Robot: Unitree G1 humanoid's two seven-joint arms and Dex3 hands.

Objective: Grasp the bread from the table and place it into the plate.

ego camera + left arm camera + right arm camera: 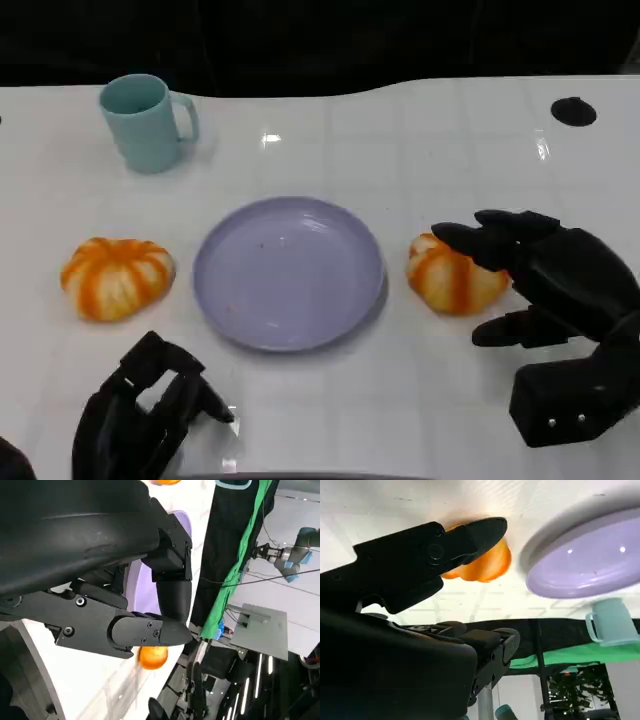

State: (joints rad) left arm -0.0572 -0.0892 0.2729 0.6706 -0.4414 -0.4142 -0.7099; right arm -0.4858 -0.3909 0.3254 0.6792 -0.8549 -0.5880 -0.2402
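Observation:
A lilac plate (288,272) lies in the middle of the white table. One orange-and-white striped bread (455,275) sits just right of it, another bread (117,277) to its left. My right hand (550,275) is spread around the right bread, fingers over its far side and thumb on the near side, without gripping it. The right wrist view shows that bread (490,565) past my thumb, beside the plate (585,560). My left hand (145,410) hangs near the front edge with fingers curled in, holding nothing. The left wrist view shows this hand (125,605) before the plate (137,587) and a bread (152,657).
A teal mug (147,122) stands at the back left. A small black disc (573,110) is set in the table at the back right. The table's dark far edge runs behind them.

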